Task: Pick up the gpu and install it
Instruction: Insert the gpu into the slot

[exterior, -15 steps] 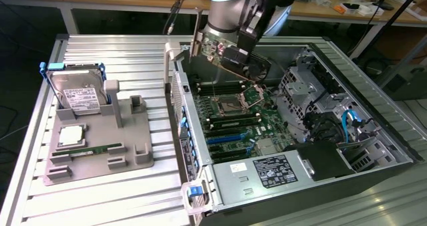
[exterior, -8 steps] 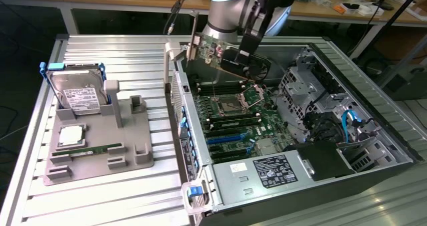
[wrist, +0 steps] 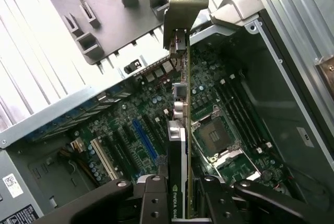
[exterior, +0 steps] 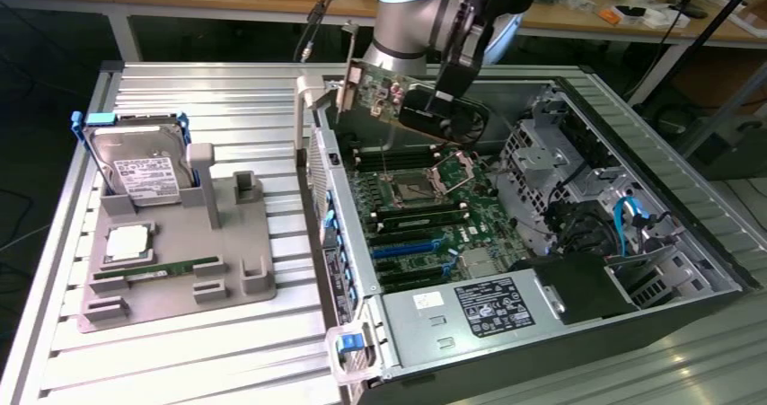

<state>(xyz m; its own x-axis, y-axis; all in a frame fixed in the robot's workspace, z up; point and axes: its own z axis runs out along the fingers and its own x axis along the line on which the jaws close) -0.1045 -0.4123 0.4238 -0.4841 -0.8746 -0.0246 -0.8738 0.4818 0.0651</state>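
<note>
The robot's hand (exterior: 446, 100) grips the gpu (exterior: 386, 95) in the air above the open computer case (exterior: 689, 243), its fingers (wrist: 151, 200) closed narrowly on the card's two flat faces near the black cooler end. The card stands on edge, clear of the motherboard (exterior: 414, 216) below it. Its long axis runs close to level across the case, dipping slightly toward the exterior view's right. The silver bracket (exterior: 350, 82) leads at the higher end and points toward the case wall that borders the tabletop (exterior: 215, 91). In the wrist view the gpu (wrist: 177, 145) appears edge-on, stretching away from the hand (wrist: 182, 205), with the bracket (wrist: 182, 10) at its far end, above the case wall. Beneath it lie the empty processor socket (wrist: 216, 135) and the row of expansion slots, among them a blue slot (wrist: 143, 138). On the tabletop, at the exterior view's left, a grey holder (exterior: 228, 261) carries an upright hard drive (exterior: 142, 167) and a green memory stick (exterior: 168, 268) standing on edge. The power supply (exterior: 480, 306) sits at the case's near end.
</note>
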